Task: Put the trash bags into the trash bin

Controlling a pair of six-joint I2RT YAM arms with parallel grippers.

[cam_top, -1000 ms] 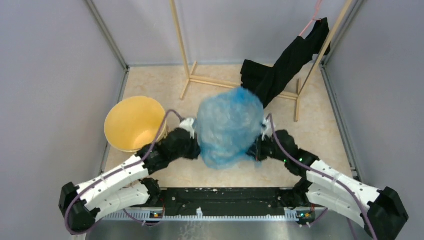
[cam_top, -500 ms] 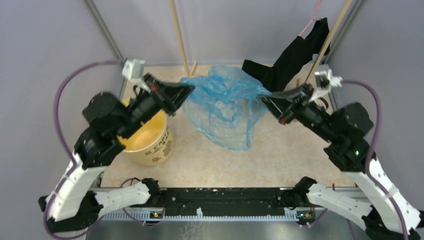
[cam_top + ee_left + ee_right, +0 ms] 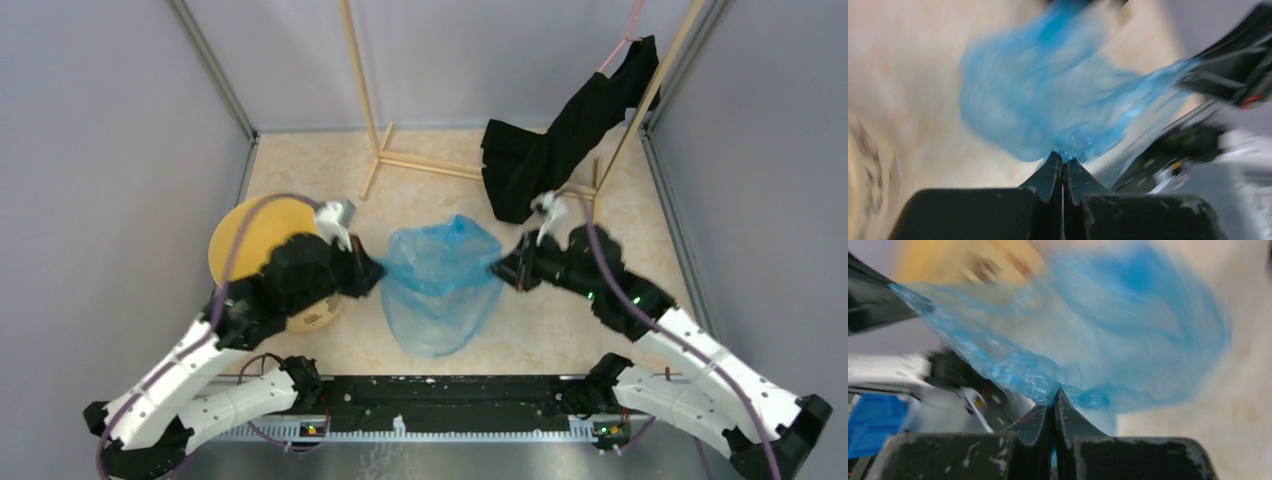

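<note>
The light-blue translucent trash bag [image 3: 440, 285] hangs stretched between my two grippers over the middle of the table, its mouth spread wide. My left gripper [image 3: 372, 270] is shut on the bag's left edge; the left wrist view shows the film [image 3: 1048, 100] pinched at the closed tips [image 3: 1063, 159]. My right gripper [image 3: 503, 268] is shut on the bag's right edge; the right wrist view shows the film [image 3: 1128, 330] at its closed tips [image 3: 1054, 395]. The yellow trash bin [image 3: 250, 235] stands at the left, partly hidden under my left arm.
A black cloth garment [image 3: 560, 140] hangs from a wooden rack [image 3: 375, 150] at the back right. Grey walls close in the left, right and back sides.
Both arms have dropped from a raised, spread pose and come in lower over the table. The bag has come down with them and now hangs lower and narrower beside the bin.
</note>
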